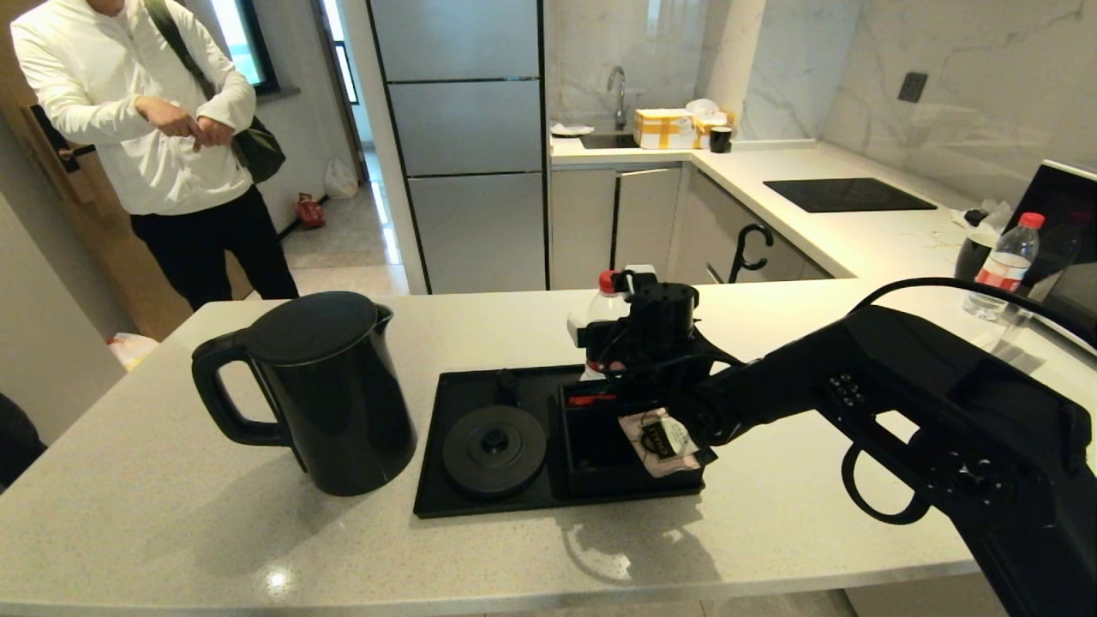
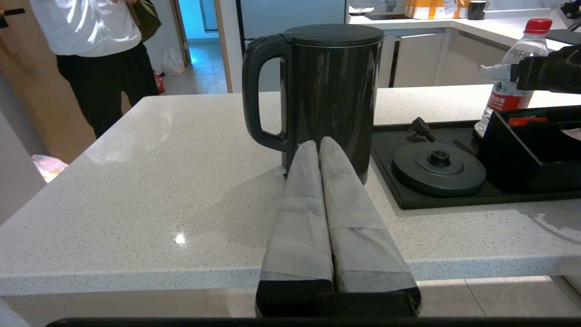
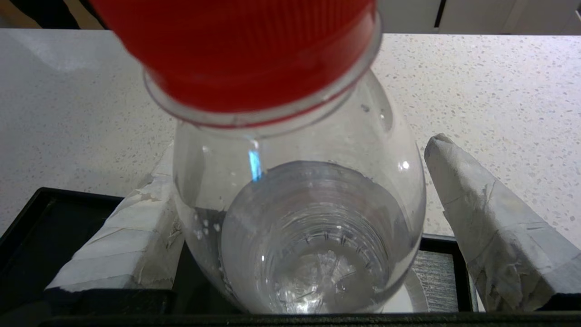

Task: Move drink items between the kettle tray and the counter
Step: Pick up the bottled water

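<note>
The right gripper [image 3: 299,218] stands spread wide around the neck and shoulder of a small clear bottle [image 3: 299,227], one taped finger [image 3: 490,227] on either side of it; the finger on one side sits against the plastic, the other stands a little apart. The bottle is upright, its long axis vertical and its red cap [image 1: 608,281] pointing up, at the far edge of the kettle tray [image 1: 454,506], behind the divided compartments.

The left gripper [image 2: 320,145] hangs high at the near edge of the counter [image 1: 171,514] with its two padded fingers pressed together, holding nothing, aimed at the kettle [image 1: 330,394].

Counted: one kettle, off the tray, upright on the counter just to the tray's left – lid up, loop handle turned left, away from the tray. One round kettle base [image 1: 494,450] lies bare on the tray. Two red-capped bottles in all (the second bottle [image 1: 1004,266] stands well apart at the far right of the worktop). One pink sachet [image 1: 660,441] lies on a compartment rim.
</note>
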You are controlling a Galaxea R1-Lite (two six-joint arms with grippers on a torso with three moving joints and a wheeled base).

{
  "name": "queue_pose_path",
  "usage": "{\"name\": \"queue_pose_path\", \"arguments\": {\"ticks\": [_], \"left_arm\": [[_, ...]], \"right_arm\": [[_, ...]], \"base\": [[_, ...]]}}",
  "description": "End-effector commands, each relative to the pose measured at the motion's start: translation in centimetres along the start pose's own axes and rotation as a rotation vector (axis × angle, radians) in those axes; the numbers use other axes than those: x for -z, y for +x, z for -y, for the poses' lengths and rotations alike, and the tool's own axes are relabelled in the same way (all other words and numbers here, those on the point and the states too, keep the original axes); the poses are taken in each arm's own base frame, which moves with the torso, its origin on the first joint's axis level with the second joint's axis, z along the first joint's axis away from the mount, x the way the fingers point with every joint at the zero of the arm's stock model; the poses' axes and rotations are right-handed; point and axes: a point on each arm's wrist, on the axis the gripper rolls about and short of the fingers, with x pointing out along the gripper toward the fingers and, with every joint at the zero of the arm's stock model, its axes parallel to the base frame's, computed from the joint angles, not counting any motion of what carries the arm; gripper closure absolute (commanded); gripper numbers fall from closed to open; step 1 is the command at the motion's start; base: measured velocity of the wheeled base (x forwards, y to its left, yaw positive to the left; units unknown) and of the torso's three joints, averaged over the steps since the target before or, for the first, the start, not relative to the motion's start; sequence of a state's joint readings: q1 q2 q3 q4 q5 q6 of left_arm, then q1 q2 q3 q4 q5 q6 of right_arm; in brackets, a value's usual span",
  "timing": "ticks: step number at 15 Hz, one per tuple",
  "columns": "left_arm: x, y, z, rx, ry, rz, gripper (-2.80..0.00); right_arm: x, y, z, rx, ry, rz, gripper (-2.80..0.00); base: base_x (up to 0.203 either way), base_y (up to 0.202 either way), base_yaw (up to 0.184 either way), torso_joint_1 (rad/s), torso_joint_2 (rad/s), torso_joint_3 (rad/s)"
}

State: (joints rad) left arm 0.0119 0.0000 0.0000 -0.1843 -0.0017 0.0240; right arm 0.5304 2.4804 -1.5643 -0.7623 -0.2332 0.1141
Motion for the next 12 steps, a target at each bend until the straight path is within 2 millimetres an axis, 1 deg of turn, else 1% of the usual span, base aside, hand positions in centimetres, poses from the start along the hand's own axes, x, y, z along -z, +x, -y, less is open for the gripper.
{"name": "queue_pose_path", "arguments": {"ticks": [1, 6, 7, 8, 12], "left_arm": [[1.14, 0.15, 0.03, 0.000, 0.000, -0.039, 0.00], [1.14, 0.15, 0.03, 0.000, 0.000, -0.039, 0.00], [1.14, 0.15, 0.03, 0.000, 0.000, -0.039, 0.00], [1.14, 0.15, 0.03, 0.000, 0.000, -0.039, 0.00], [1.14, 0.15, 0.03, 0.000, 0.000, -0.039, 0.00]], "right_arm": [[-0.14, 0.14, -0.06, 0.000, 0.003, 0.009, -2.80], [-0.19, 0.26, -0.02, 0.001, 0.004, 0.012, -2.80], [-0.19, 0.26, -0.02, 0.001, 0.004, 0.012, -0.28], [-0.19, 0.26, -0.02, 0.001, 0.004, 0.012, 0.00], [-0.17, 0.25, -0.01, 0.001, 0.004, 0.012, 0.00]], "base": [[0.000, 0.000, 0.000, 0.000, 0.00, 0.000], [0.000, 0.000, 0.000, 0.000, 0.00, 0.000], [0.000, 0.000, 0.000, 0.000, 0.00, 0.000], [0.000, 0.000, 0.000, 0.000, 0.00, 0.000], [0.000, 0.000, 0.000, 0.000, 0.00, 0.000]]}}
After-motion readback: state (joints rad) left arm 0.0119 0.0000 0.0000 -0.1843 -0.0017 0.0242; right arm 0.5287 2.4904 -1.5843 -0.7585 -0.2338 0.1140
